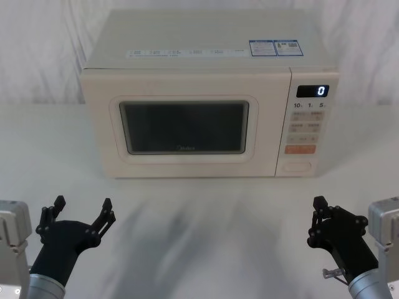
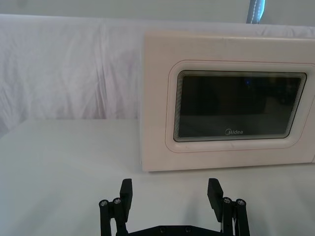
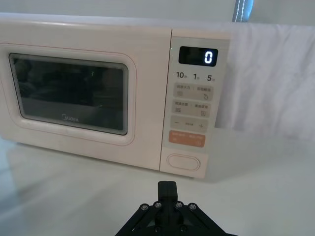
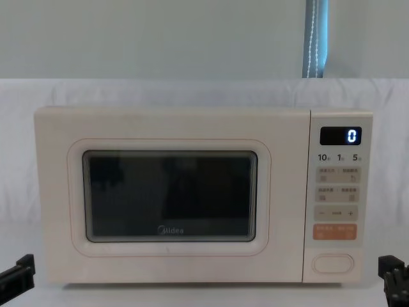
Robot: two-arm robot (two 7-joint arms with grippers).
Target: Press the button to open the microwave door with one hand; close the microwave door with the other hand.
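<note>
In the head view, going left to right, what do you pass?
Left black gripper, open, low near the table edge → cream microwave door with dark window → wide cream pill-shaped button at the bottom of the key panel → right black gripper, shut.

Bench (image 1: 199,218) surface was white and smooth, with soft grey shadows across the near part. A white cloth backdrop (image 2: 69,73) hung behind the far edge of the bench, wrinkled in vertical folds, extending left and right. Above the cloth a plain pale grey-green wall (image 4: 160,38) was visible. A narrow blue-grey vertical strip (image 4: 315,38) ran down the wall at far right, ending at the cloth's top edge. Lighting was even and diffuse.
</note>
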